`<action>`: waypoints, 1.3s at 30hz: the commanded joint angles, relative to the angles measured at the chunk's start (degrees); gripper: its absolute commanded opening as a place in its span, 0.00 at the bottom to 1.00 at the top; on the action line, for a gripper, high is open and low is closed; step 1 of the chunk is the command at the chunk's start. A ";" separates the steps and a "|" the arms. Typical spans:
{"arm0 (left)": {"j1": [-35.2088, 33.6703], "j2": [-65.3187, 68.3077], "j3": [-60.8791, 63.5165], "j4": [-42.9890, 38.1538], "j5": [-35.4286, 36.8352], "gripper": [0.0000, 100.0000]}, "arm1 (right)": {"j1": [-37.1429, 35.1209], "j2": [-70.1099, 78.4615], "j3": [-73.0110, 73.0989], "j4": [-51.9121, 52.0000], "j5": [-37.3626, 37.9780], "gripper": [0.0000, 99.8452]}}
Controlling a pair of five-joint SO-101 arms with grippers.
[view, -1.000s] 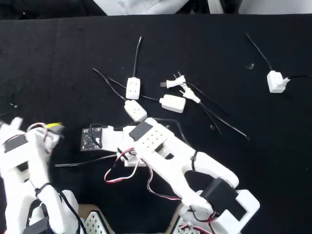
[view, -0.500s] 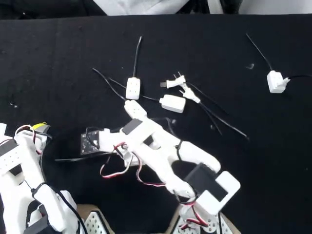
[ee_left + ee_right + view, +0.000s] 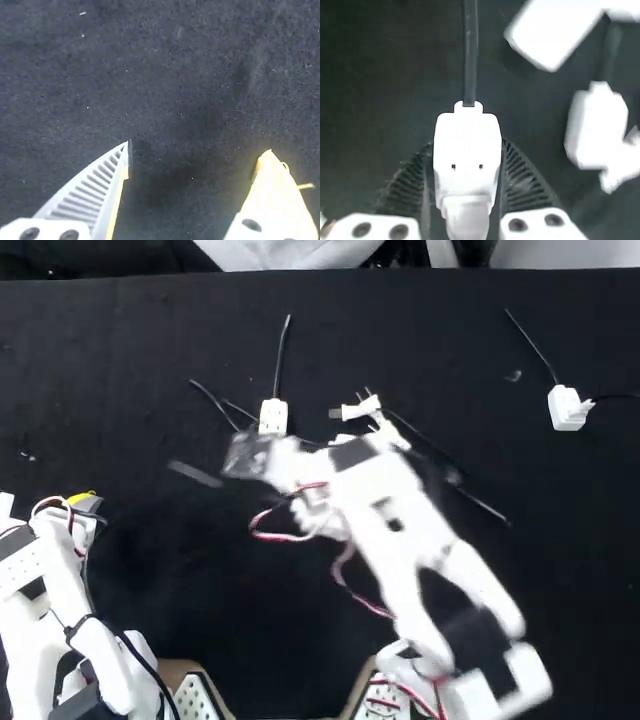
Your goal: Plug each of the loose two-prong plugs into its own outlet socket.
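**Right pincer clamped on a socket, left pincer open over bare cloth**

A white rectangular plastic outlet socket (image 3: 466, 160), with two small holes in its face and a black cord leaving its far end, sits between the ribbed black jaws of the right pincer (image 3: 466, 145). The jaws are closed against its two sides. From above, this pincer (image 3: 250, 454) is blurred and lies near the middle of the black tabletop (image 3: 120, 370), just on the near side of a second white socket (image 3: 273, 417) whose cord runs toward the far edge. Right of that second socket lie a white two-prong plug (image 3: 352, 408) and, close beside it, another white plug (image 3: 388, 432) next to the right arm. A white block on a black cord (image 3: 567, 407) lies well apart at the far right. The left pincer (image 3: 197, 147) is at the near left, its jaws spread wide over bare black cloth.
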 commanded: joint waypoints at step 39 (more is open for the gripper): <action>3.47 0.09 1.45 -5.01 0.44 0.39 | 49.85 79.08 -114.07 13.89 -14.51 0.30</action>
